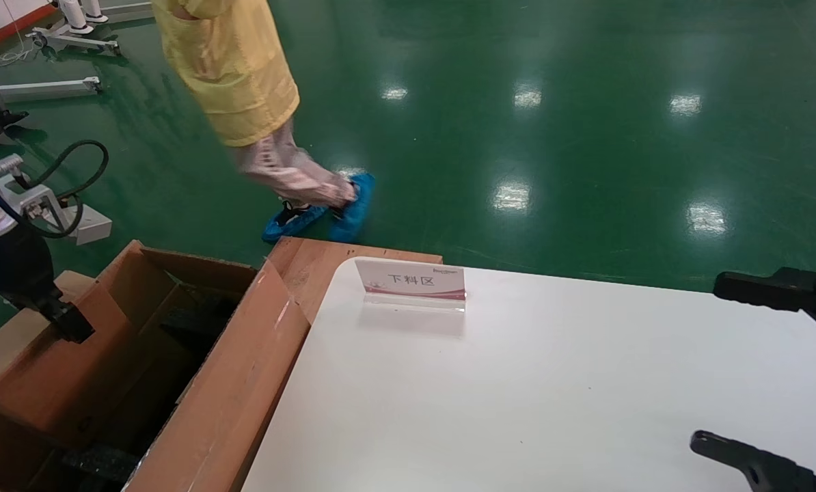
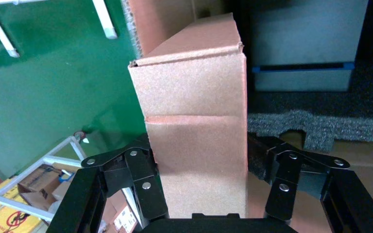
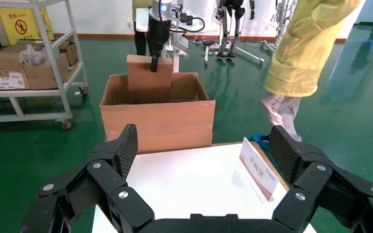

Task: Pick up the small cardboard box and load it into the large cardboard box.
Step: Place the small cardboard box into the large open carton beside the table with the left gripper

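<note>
My left gripper (image 1: 72, 324) is shut on the small cardboard box (image 1: 18, 348), a plain pinkish-brown carton. It holds the carton by its upper end over the open large cardboard box (image 1: 237, 383) at the table's left. In the left wrist view the small box (image 2: 194, 121) stands between both fingers of the gripper (image 2: 201, 148), with black foam (image 2: 315, 121) on the large box's floor behind it. In the right wrist view the small box (image 3: 148, 80) sticks up out of the large box (image 3: 158, 121). My right gripper (image 1: 736, 369) is open and empty over the table's right edge.
The white table (image 1: 517, 383) carries a small standing sign (image 1: 411, 280), which also shows in the right wrist view (image 3: 258, 167). A person in a yellow coat (image 1: 230, 68) walks on the green floor behind the table. A shelving cart (image 3: 29, 63) with cartons stands beyond the large box.
</note>
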You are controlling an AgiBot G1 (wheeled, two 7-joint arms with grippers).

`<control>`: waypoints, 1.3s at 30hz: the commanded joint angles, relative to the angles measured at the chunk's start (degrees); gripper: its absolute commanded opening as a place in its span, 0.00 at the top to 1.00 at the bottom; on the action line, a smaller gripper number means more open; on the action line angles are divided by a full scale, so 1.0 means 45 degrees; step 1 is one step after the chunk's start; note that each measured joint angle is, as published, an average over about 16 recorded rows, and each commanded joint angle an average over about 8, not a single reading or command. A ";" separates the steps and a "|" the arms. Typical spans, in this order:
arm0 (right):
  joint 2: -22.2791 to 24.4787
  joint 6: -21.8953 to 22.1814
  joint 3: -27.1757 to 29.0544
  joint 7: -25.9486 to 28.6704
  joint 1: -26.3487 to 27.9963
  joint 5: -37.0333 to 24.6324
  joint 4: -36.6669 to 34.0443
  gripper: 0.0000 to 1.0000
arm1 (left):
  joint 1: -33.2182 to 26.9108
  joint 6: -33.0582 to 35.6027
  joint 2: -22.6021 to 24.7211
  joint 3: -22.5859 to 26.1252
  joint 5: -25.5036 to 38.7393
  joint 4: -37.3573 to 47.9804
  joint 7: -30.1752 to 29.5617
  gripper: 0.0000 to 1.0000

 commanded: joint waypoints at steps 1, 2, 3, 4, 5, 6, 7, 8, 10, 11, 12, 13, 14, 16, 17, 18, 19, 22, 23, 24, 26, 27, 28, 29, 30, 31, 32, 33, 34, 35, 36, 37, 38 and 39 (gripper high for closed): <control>0.0001 0.0001 -0.0001 -0.0001 0.0000 0.0001 0.0000 0.00 | 0.0179 -0.0078 0.0018 -0.0032 -0.0051 0.0129 -0.0001 1.00; 0.0001 0.0001 -0.0002 -0.0001 0.0000 0.0001 0.0000 0.00 | 0.0281 -0.0125 0.0021 -0.0048 -0.0076 0.0181 -0.0011 1.00; 0.0001 0.0001 -0.0003 -0.0001 0.0001 0.0002 0.0000 0.00 | 0.0378 -0.0168 0.0024 -0.0063 -0.0100 0.0232 -0.0018 1.00; 0.0001 0.0001 -0.0003 -0.0002 0.0001 0.0002 0.0000 0.00 | 0.0465 -0.0206 0.0026 -0.0077 -0.0124 0.0279 -0.0024 1.00; 0.0002 0.0002 -0.0004 -0.0002 0.0001 0.0003 0.0000 0.00 | 0.0543 -0.0240 0.0027 -0.0095 -0.0151 0.0325 -0.0024 1.00; 0.0002 0.0002 -0.0005 -0.0002 0.0001 0.0003 0.0000 0.00 | 0.0611 -0.0271 0.0025 -0.0117 -0.0183 0.0369 -0.0017 1.00; 0.0002 0.0002 -0.0006 -0.0003 0.0001 0.0004 0.0000 0.00 | 0.0666 -0.0300 0.0022 -0.0137 -0.0214 0.0410 -0.0005 1.00; 0.0003 0.0003 -0.0006 -0.0003 0.0001 0.0004 0.0000 0.00 | 0.0714 -0.0331 0.0020 -0.0158 -0.0245 0.0452 0.0009 1.00; 0.0003 0.0003 -0.0008 -0.0004 0.0002 0.0005 0.0000 0.00 | 0.0784 -0.0386 0.0018 -0.0200 -0.0305 0.0532 0.0036 1.00; 0.0003 0.0004 -0.0008 -0.0004 0.0002 0.0006 0.0000 0.00 | 0.0809 -0.0411 0.0020 -0.0220 -0.0334 0.0572 0.0048 1.00; 0.0004 0.0004 -0.0009 -0.0004 0.0002 0.0006 0.0000 0.00 | 0.0826 -0.0437 0.0025 -0.0239 -0.0361 0.0612 0.0059 1.00; 0.0004 0.0004 -0.0010 -0.0005 0.0002 0.0007 0.0000 0.00 | 0.0837 -0.0462 0.0035 -0.0254 -0.0382 0.0649 0.0068 1.00; 0.0004 0.0004 -0.0010 -0.0005 0.0002 0.0007 0.0000 0.00 | 0.0843 -0.0486 0.0049 -0.0265 -0.0398 0.0688 0.0074 1.00; 0.0005 0.0005 -0.0012 -0.0006 0.0003 0.0008 0.0000 0.00 | 0.0840 -0.0531 0.0085 -0.0283 -0.0423 0.0762 0.0077 1.00; 0.0005 0.0005 -0.0012 -0.0006 0.0003 0.0008 0.0000 0.00 | 0.0830 -0.0551 0.0108 -0.0289 -0.0431 0.0798 0.0076 1.00; 0.0005 0.0006 -0.0013 -0.0007 0.0003 0.0009 0.0000 0.00 | 0.0816 -0.0572 0.0133 -0.0296 -0.0439 0.0833 0.0074 1.00; 0.0006 0.0006 -0.0014 -0.0007 0.0003 0.0009 0.0000 0.00 | 0.0799 -0.0591 0.0157 -0.0301 -0.0446 0.0865 0.0072 1.00; 0.0006 0.0007 -0.0016 -0.0008 0.0003 0.0011 0.0000 0.00 | 0.0753 -0.0667 0.0221 -0.0321 -0.0472 0.0951 0.0068 1.00; 0.0007 0.0007 -0.0016 -0.0008 0.0004 0.0011 0.0000 0.00 | 0.0741 -0.0699 0.0239 -0.0328 -0.0481 0.0975 0.0068 1.00; 0.0007 0.0007 -0.0017 -0.0009 0.0004 0.0012 0.0000 0.00 | 0.0732 -0.0734 0.0255 -0.0335 -0.0490 0.0998 0.0069 1.00; 0.0008 0.0008 -0.0018 -0.0009 0.0004 0.0013 0.0000 0.00 | 0.0733 -0.0835 0.0282 -0.0344 -0.0502 0.1041 0.0065 1.00; 0.0008 0.0008 -0.0019 -0.0010 0.0004 0.0013 0.0000 0.00 | 0.0742 -0.0900 0.0295 -0.0347 -0.0506 0.1060 0.0064 1.00; 0.0008 0.0009 -0.0020 -0.0010 0.0004 0.0014 0.0000 0.00 | 0.0751 -0.0965 0.0301 -0.0355 -0.0517 0.1074 0.0069 1.00; 0.0008 0.0009 -0.0020 -0.0010 0.0005 0.0014 0.0000 0.00 | 0.0761 -0.1037 0.0303 -0.0364 -0.0529 0.1085 0.0083 1.00; 0.0009 0.0009 -0.0021 -0.0011 0.0005 0.0014 0.0000 0.00 | 0.0772 -0.1114 0.0301 -0.0374 -0.0543 0.1093 0.0104 1.00; 0.0009 0.0009 -0.0022 -0.0011 0.0005 0.0015 0.0000 0.00 | 0.0783 -0.1191 0.0298 -0.0384 -0.0557 0.1098 0.0127 1.00; 0.0009 0.0010 -0.0022 -0.0011 0.0005 0.0015 0.0000 0.00 | 0.0793 -0.1266 0.0294 -0.0396 -0.0573 0.1103 0.0151 1.00; 0.0009 0.0010 -0.0023 -0.0012 0.0005 0.0016 0.0000 0.00 | 0.0804 -0.1330 0.0292 -0.0405 -0.0585 0.1104 0.0178 1.00; 0.0010 0.0010 -0.0024 -0.0012 0.0005 0.0016 0.0000 0.00 | 0.0809 -0.1373 0.0286 -0.0419 -0.0606 0.1104 0.0200 1.00; 0.0010 0.0011 -0.0024 -0.0012 0.0005 0.0017 0.0000 0.00 | 0.0816 -0.1403 0.0282 -0.0429 -0.0620 0.1105 0.0216 1.00; 0.0010 0.0011 -0.0025 -0.0013 0.0006 0.0017 0.0000 0.00 | 0.0829 -0.1422 0.0283 -0.0433 -0.0625 0.1108 0.0222 1.00; 0.0011 0.0011 -0.0026 -0.0013 0.0006 0.0018 0.0000 0.00 | 0.0848 -0.1425 0.0286 -0.0434 -0.0627 0.1112 0.0214 1.00; 0.0011 0.0011 -0.0026 -0.0013 0.0006 0.0018 0.0000 0.00 | 0.0877 -0.1413 0.0289 -0.0432 -0.0625 0.1115 0.0196 1.00; 0.0011 0.0012 -0.0027 -0.0014 0.0006 0.0019 0.0000 0.00 | 0.0912 -0.1392 0.0290 -0.0429 -0.0621 0.1118 0.0172 1.00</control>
